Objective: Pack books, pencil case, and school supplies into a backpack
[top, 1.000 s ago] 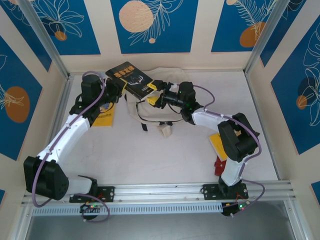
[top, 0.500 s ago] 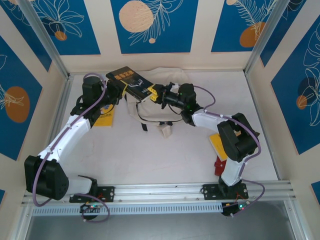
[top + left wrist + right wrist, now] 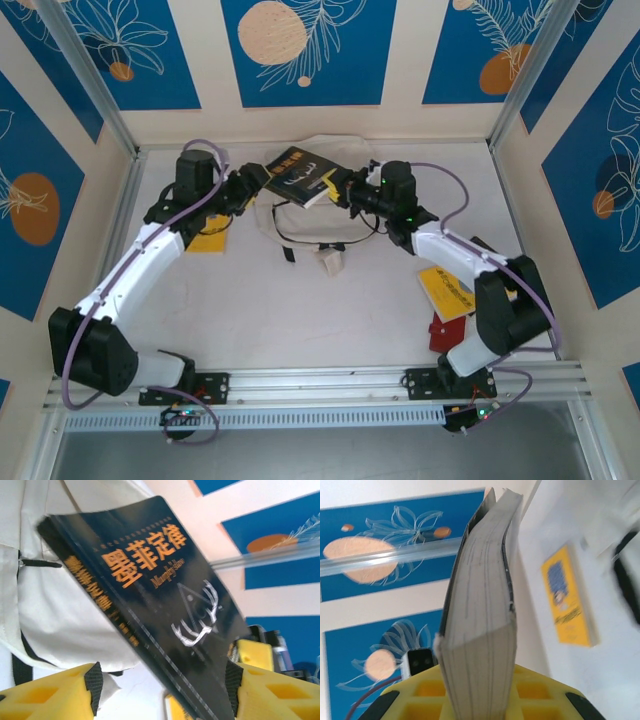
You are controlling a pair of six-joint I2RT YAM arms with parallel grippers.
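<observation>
A black book (image 3: 300, 175) with orange print hangs tilted over the cream-white backpack (image 3: 335, 222) at the back of the table. My right gripper (image 3: 340, 188) is shut on its right edge, and the right wrist view shows the page block (image 3: 480, 630) clamped between the yellow fingers (image 3: 535, 700). My left gripper (image 3: 255, 186) stands open at the book's left end. In the left wrist view the black book (image 3: 150, 585) runs between the wide-apart pads (image 3: 93, 686), with the backpack (image 3: 60, 605) behind it.
A yellow book (image 3: 210, 236) lies on the table under my left forearm. Another yellow book (image 3: 450, 290) and a red item (image 3: 440, 335) lie near my right arm's base. The enclosure walls run close behind the backpack.
My right gripper has shut on the black book and my left gripper has opened off it. The book has shifted right, over the backpack.
</observation>
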